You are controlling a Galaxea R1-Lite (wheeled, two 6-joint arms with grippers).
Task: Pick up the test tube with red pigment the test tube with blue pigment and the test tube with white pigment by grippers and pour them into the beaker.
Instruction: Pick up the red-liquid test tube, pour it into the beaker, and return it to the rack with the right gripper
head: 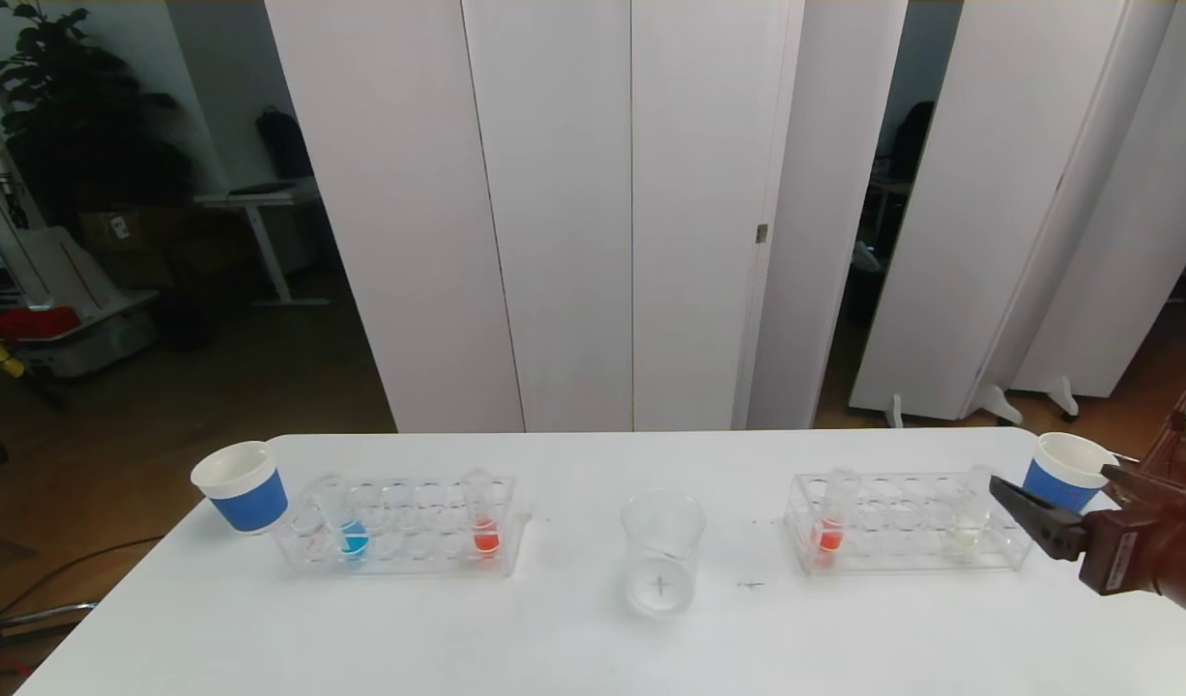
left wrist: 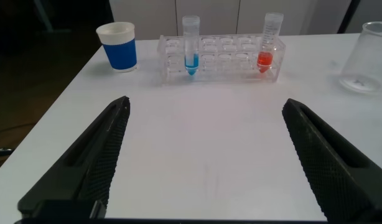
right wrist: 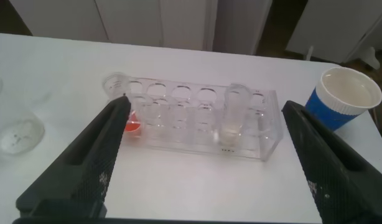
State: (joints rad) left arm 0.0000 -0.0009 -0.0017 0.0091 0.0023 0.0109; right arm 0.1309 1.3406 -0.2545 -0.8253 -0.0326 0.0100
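Observation:
The beaker [head: 660,556] stands empty at the table's middle. The blue pigment tube [head: 351,534] and a red tube [head: 484,527] stand in the left rack [head: 399,530]. Another red tube [head: 829,527] and the white pigment tube [head: 969,512] stand in the right rack [head: 907,522]. My right gripper [head: 1049,478] is open and empty, just right of the right rack; in its wrist view [right wrist: 205,102] the white tube [right wrist: 233,115] stands ahead between the fingers, and the red tube [right wrist: 130,121] is by one fingertip. My left gripper [left wrist: 206,102] is open and empty above bare table, with the blue tube [left wrist: 191,46] ahead.
A blue paper cup [head: 243,485] stands left of the left rack, and another [head: 1066,472] at the far right corner behind my right gripper. The left wrist view shows the beaker [left wrist: 367,56] off to one side. The table's right edge is close to the right rack.

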